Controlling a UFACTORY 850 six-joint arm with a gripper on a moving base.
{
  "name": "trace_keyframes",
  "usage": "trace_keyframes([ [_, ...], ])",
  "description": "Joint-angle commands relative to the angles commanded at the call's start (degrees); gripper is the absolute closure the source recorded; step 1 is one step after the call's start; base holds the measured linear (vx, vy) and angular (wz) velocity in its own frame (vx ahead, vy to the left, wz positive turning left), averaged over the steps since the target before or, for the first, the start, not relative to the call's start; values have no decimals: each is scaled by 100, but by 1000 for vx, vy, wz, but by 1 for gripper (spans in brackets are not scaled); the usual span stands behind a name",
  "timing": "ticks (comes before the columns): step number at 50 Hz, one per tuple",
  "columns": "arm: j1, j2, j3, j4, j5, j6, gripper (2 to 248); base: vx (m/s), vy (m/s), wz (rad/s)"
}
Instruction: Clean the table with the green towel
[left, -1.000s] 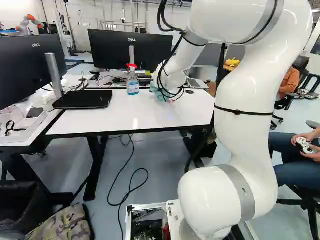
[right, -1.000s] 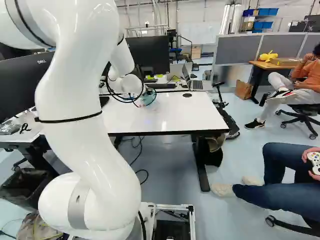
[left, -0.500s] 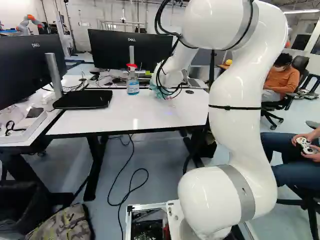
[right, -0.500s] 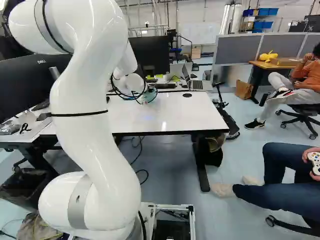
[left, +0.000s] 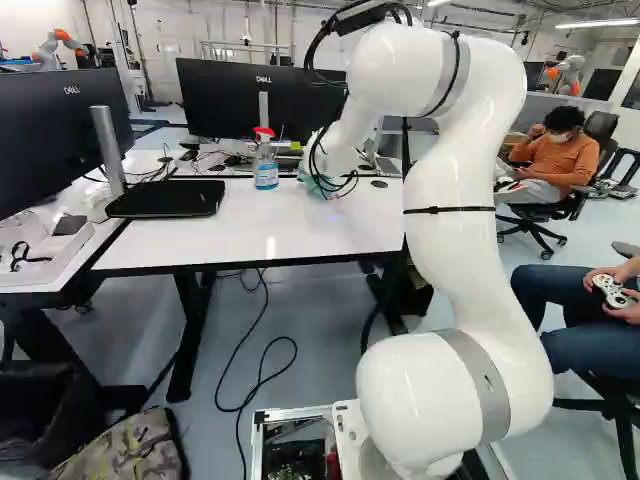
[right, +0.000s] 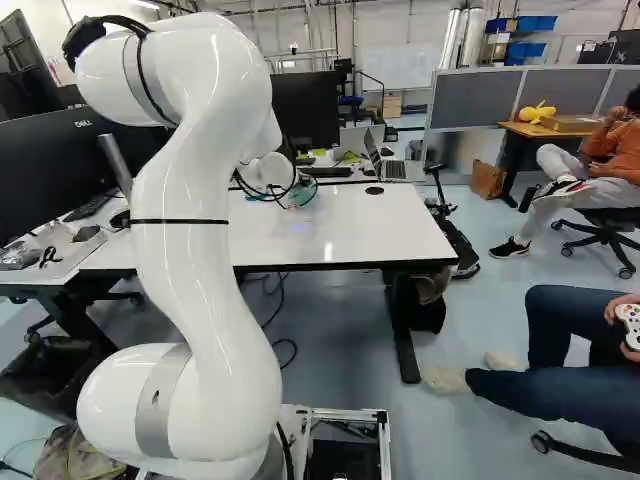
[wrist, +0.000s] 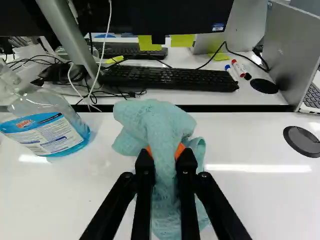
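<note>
In the right base view my gripper (right: 287, 195) is low over the white table (right: 350, 225), largely hidden by the wrist and its cables. The wrist view has the gripper (wrist: 165, 153) with both orange pads pressed on the bunched light blue-green towel (wrist: 159, 127). Folds of cloth spread ahead of the fingers and hang between and under them, appearing to lie on the tabletop near its far edge. A spray bottle (wrist: 50, 125) with blue liquid and a red top (left: 265, 160) stands beside the towel, a short gap apart.
Beyond the table's far edge are a keyboard (wrist: 167, 78), markers (wrist: 237, 69) and a laptop (wrist: 292, 52). A round black cap (wrist: 302, 141) lies on the table. Monitors (left: 258, 98) stand behind and at the left. Another robot (left: 58, 48) is far back.
My arm's elbow has swung leftward in the left base view and rightward in the right one. The gripper and held towel have shifted slightly toward the table's far edge. The base has not moved.
</note>
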Motion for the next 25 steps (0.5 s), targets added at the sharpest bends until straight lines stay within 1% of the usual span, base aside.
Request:
trace_keyframes([
  [11, 0, -37, -7, 0, -22, 0, 194, 0, 0, 0],
  [25, 0, -37, -7, 0, -268, 0, 194, 0, 0, 0],
])
